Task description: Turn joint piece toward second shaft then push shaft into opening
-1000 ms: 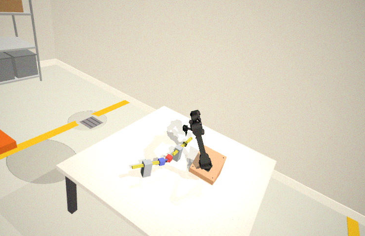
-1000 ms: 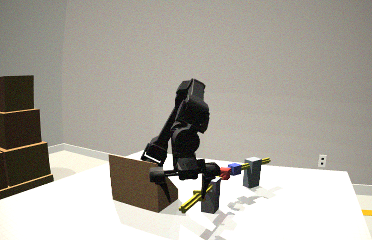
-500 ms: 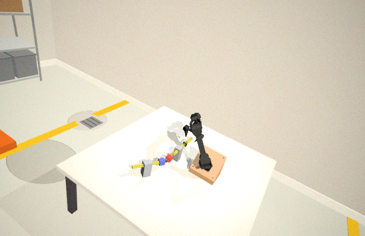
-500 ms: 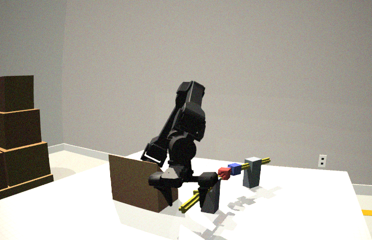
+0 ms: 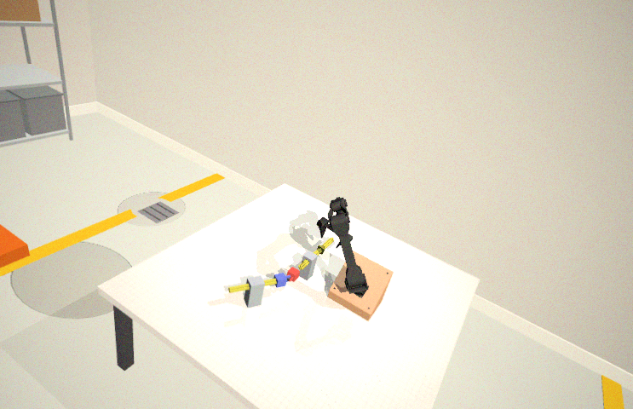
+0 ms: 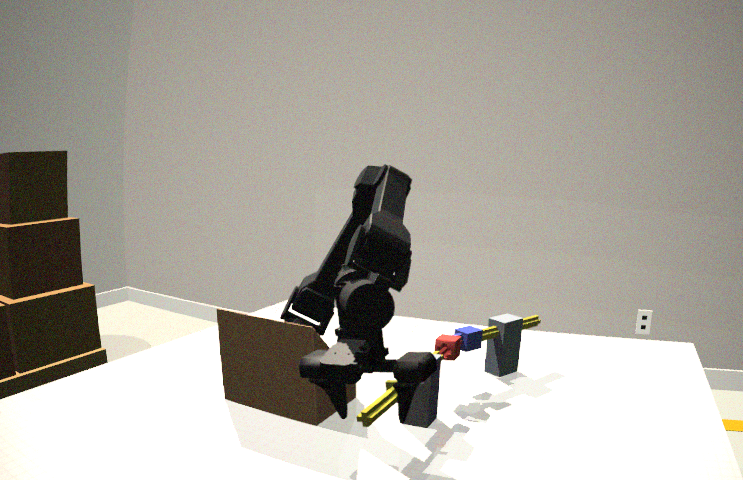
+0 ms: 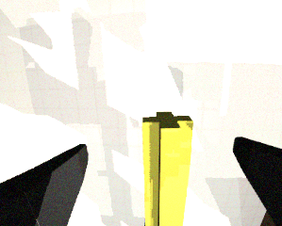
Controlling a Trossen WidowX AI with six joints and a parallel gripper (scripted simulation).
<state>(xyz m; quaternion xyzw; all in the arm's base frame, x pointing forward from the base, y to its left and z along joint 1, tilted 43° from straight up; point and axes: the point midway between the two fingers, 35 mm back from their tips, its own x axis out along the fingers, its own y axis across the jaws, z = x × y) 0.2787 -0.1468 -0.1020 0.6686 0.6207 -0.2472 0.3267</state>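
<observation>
Two yellow shafts point(image 5: 325, 245) point(image 6: 377, 405) point(image 7: 174, 174) — ridged, red joint piece point(image 5: 292, 274) point(image 6: 448, 346) between.

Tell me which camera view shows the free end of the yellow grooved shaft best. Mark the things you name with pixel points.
The wrist view: the end of the yellow grooved shaft point(image 5: 329, 241) point(image 6: 372, 412) point(image 7: 171, 174) appears large, its notched end face unobstructed. The exterior view shows it smaller, below the spread fingers; the top view shows it tiny, its end face indistinct.
</observation>
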